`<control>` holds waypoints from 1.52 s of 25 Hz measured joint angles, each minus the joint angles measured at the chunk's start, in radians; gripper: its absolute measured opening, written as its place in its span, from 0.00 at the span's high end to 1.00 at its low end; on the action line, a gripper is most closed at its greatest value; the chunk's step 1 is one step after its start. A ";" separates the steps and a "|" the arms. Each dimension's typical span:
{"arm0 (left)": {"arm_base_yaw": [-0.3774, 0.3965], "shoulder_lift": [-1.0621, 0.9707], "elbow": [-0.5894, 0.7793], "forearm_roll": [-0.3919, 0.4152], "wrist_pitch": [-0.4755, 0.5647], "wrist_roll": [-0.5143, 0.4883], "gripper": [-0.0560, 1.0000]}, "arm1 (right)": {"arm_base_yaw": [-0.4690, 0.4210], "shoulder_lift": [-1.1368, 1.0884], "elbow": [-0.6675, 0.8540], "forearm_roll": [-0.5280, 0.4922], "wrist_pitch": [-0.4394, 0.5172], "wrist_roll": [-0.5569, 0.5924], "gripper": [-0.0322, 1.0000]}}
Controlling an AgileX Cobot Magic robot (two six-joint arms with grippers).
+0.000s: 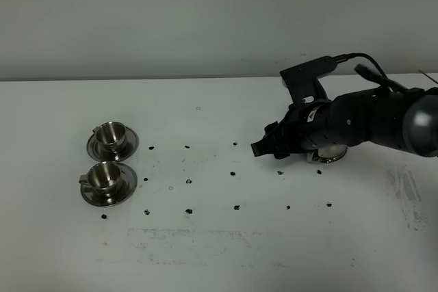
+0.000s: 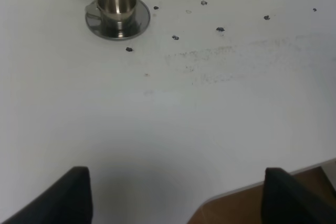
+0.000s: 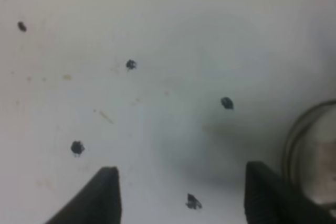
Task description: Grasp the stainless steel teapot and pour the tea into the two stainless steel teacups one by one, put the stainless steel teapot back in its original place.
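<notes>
The two teacups point(image 1: 104, 176) sit at the left of the table point(image 1: 219, 251), our left fingers point(image 2: 79, 195) and right fingers point(image 3: 102, 198) are spread and empty, and with only a steel rim point(image 1: 327, 156) showing under the right arm point(image 1: 369, 124), we risk blindly knocking the teapot, which we cannot fully see.

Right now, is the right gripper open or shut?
Open. The right gripper has its fingers wide apart in the wrist view, with only the table between them and nothing held.

Silver teacups point(image 1: 104, 176); white table point(image 1: 226, 258) with black dots point(image 1: 189, 181).
</notes>
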 joint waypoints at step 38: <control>0.000 0.000 0.000 0.000 0.000 -0.001 0.34 | -0.090 0.039 0.000 -0.176 0.169 0.210 0.47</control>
